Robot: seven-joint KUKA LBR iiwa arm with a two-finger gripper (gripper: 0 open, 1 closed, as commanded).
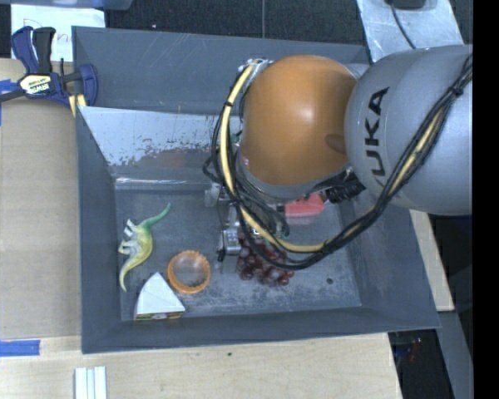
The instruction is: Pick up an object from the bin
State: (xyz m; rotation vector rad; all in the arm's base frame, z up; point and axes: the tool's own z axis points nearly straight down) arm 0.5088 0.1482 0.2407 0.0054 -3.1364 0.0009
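My gripper hangs low in the middle of the bin, mostly hidden under the arm's orange cover. Just to its right, on the bin floor, lies a dark red knobbly cluster that looks like a bunch of toy grapes, partly behind the cables. A round orange see-through cup lies just left of the gripper. A pink-red block peeks out under the cover to the right.
A green and yellow toy dinosaur lies at the left of the floor. A white wedge sits in the front left corner. The arm and its cables cover the right half of the bin.
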